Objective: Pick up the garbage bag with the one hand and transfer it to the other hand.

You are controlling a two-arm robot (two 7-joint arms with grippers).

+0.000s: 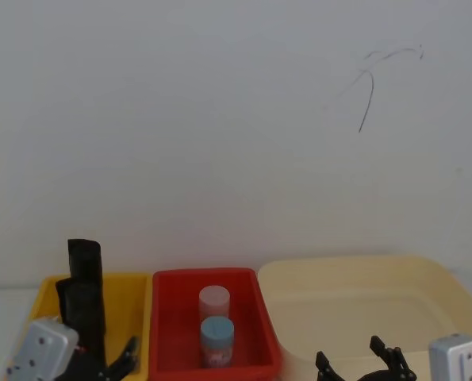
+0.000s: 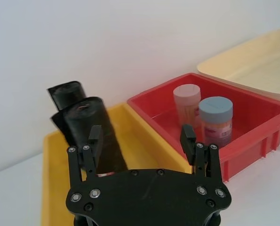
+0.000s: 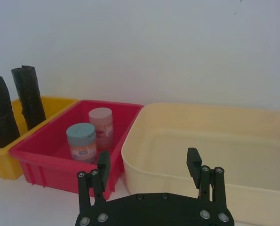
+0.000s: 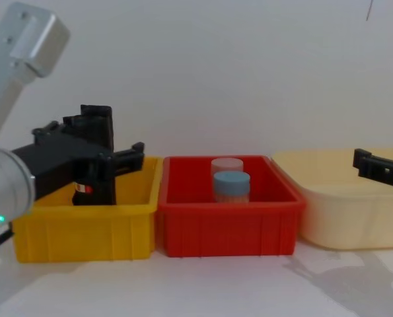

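The garbage bag stands upright in the yellow bin at the tabletop's left end, with another black roll just beyond it. Its small red-and-white label cannot be read. The left claw is spread open at the bag, one finger in front of it. The right claw, likewise open, hovers at the cream tub near the right edge. The label on the blue-lidded jar is illegible.

yellow bin: far left of the row, sitting on the white table
spare black roll: standing up at the back of the yellow bin
red bin: middle, right up against the yellow one
jars: pink-lidded jar at the back and blue-lidded jar just in front, both in the red bin
cream tub: right end, looks bare inside
wall: thin dark scratch up high
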